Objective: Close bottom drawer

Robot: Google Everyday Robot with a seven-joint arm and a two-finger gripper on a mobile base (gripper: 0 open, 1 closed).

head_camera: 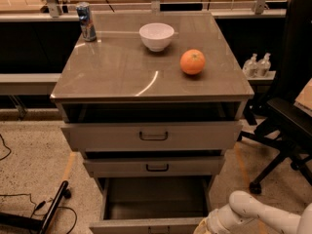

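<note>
Holds the gripper [204,226] low, just by the right front corner of the bottom drawer [131,224], pulled far out beneath the middle drawer [195,166], likely for pushing its front inward; cannot tell if the grip is wide or narrow.

One cam only, set high in front of the cabinet [151,135], fairly near, looking down & fwd at its top and drawer fronts. Bottom drawer [153,204] sits at 6 o'clock, cut by frame edge. Gripper [204,228] at 5 o'clock, low edge; arm [258,216] enters from bottom-rt corner.
</note>
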